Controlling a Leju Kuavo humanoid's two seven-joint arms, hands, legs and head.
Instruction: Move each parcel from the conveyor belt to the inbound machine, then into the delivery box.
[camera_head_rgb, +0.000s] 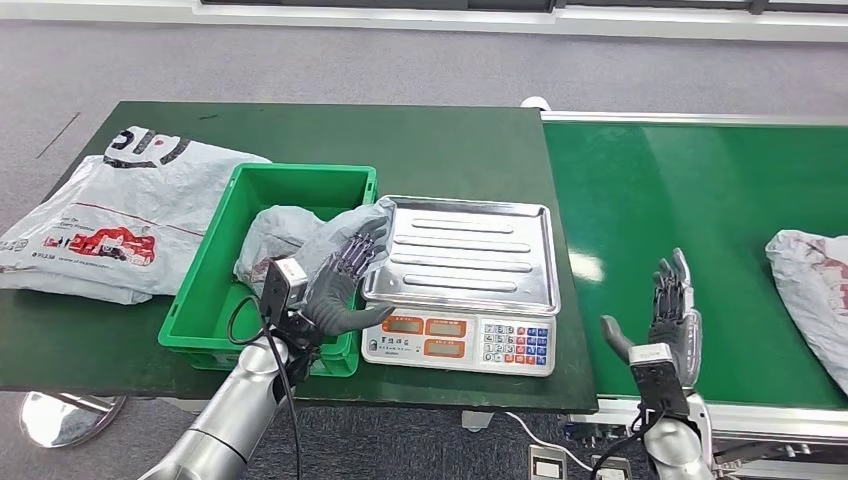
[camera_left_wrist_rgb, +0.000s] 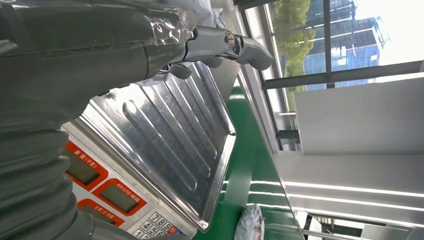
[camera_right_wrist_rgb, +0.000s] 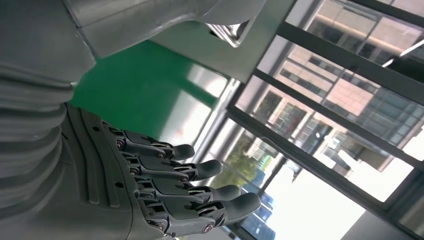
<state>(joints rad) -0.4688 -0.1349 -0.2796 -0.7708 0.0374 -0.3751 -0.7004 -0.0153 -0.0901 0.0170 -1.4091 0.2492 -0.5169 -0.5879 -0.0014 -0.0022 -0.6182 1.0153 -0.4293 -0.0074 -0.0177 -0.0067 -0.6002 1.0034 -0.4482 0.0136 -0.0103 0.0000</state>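
The left hand (camera_head_rgb: 340, 285) reaches between the green bin (camera_head_rgb: 205, 290) and the scale (camera_head_rgb: 462, 282), its fingers spread against a grey parcel (camera_head_rgb: 300, 232) that lies in the bin and laps onto the corner of the scale's steel tray; whether it grips the bag cannot be told. The right hand (camera_head_rgb: 672, 310) stands upright over the green conveyor belt (camera_head_rgb: 690, 180), fingers apart and holding nothing. Another parcel (camera_head_rgb: 815, 285) lies on the belt near the right edge. The left wrist view shows the ribbed tray (camera_left_wrist_rgb: 170, 135) and red displays close up; the right wrist view shows straightened fingers (camera_right_wrist_rgb: 190, 190).
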